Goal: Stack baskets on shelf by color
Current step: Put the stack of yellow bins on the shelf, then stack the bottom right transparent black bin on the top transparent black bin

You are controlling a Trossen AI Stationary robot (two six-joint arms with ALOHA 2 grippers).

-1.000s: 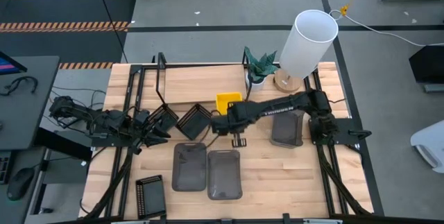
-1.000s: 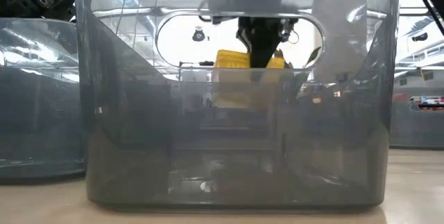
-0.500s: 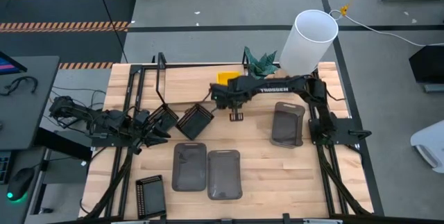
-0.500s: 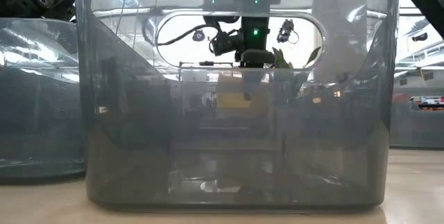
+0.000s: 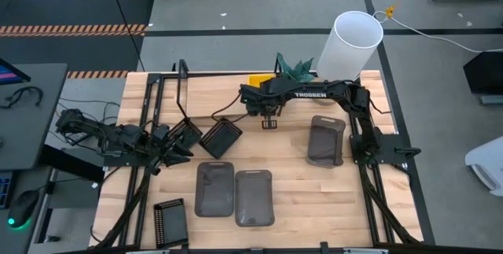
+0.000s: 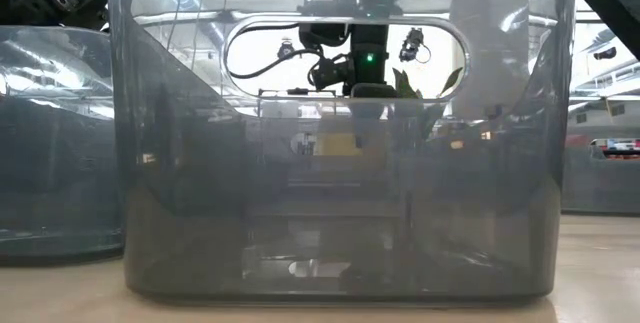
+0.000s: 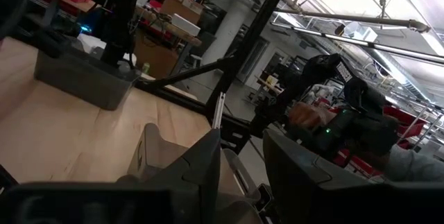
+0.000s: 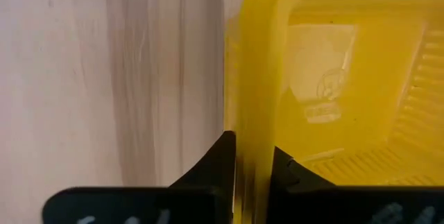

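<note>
My right gripper (image 5: 255,91) reaches over the light-wood shelf (image 5: 216,93) at the table's far side. It is shut on a yellow basket (image 5: 262,79), which is mostly hidden under the arm and shows open side up in the right wrist view (image 8: 333,78). The low view shows the basket dimly (image 6: 338,145) through a grey basket. My left gripper (image 5: 178,150) waits open at the left, beside two black baskets (image 5: 186,134) (image 5: 221,138) that lean tilted by the shelf frame. My right gripper holds the yellow basket by one side wall (image 8: 250,113), near a rounded corner. One finger (image 8: 215,161) is outside the wall and one (image 8: 291,172) inside. The fingers point down from above. The basket sits level over the shelf board; whether it rests there I cannot tell.
Three smoky grey baskets lie on the table (image 5: 214,189) (image 5: 254,197) (image 5: 325,140); one stands right before the low camera (image 6: 340,213). Another black basket (image 5: 170,222) lies at the near left. A plant (image 5: 295,71) and a white lamp (image 5: 350,46) stand at the far right.
My right gripper has carried the yellow basket from the middle of the table toward the far edge. The basket is now over the shelf board, held level all the way. In the low view it has drawn away and looks smaller.
</note>
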